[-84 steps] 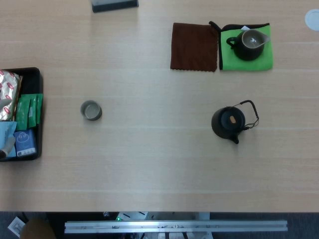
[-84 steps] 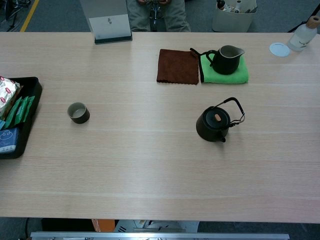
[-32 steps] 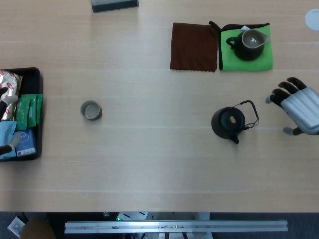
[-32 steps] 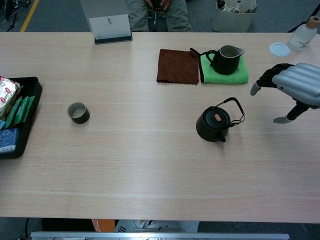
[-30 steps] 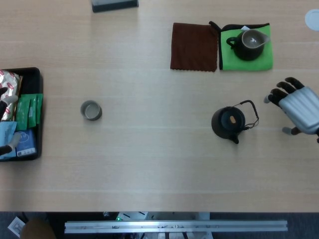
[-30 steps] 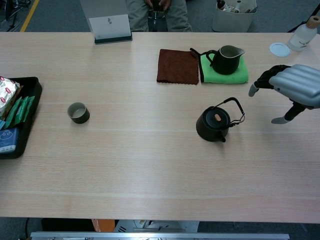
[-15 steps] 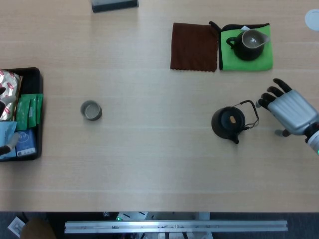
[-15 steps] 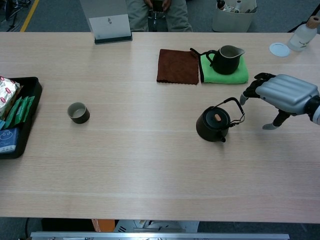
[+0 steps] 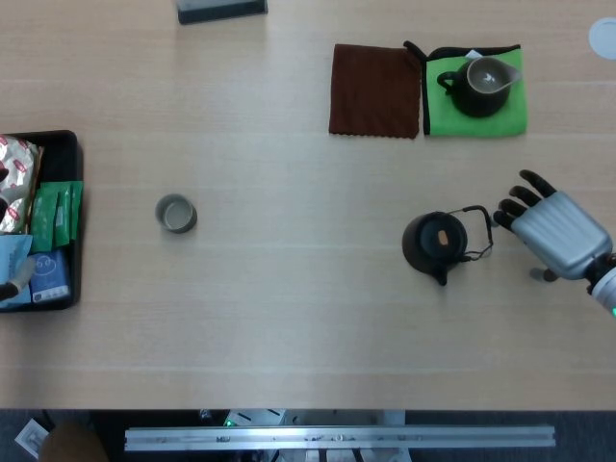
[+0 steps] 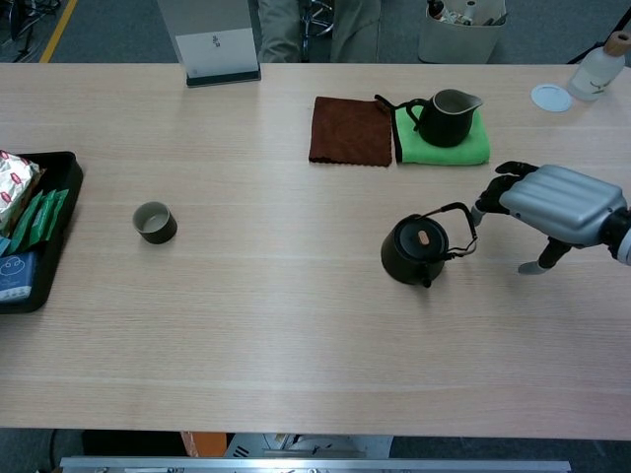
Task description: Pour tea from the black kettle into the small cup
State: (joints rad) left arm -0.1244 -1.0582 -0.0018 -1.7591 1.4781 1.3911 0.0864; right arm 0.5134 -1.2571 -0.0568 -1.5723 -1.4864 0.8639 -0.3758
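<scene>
The black kettle (image 9: 437, 241) (image 10: 413, 252) stands right of the table's centre, with its wire handle leaning to the right. My right hand (image 9: 554, 232) (image 10: 554, 203) is just right of it, fingers spread, with the fingertips (image 10: 485, 203) at the top of the handle; nothing is gripped. The small grey cup (image 9: 176, 213) (image 10: 155, 222) stands far off on the left side of the table. Only a sliver of my left hand (image 9: 6, 192) shows at the left edge of the head view, over the tray; its fingers cannot be read.
A brown cloth (image 9: 375, 89) and a green cloth (image 9: 505, 114) carrying a black pitcher (image 9: 478, 85) lie behind the kettle. A black tray (image 9: 69, 144) of tea packets sits at the left edge. A sign stand (image 10: 217, 49), white coaster (image 10: 551, 96) and bottle (image 10: 601, 64) line the far edge.
My right hand came in from the right and reached the kettle's handle. The kettle slid slightly left and turned, its handle tipping toward the hand.
</scene>
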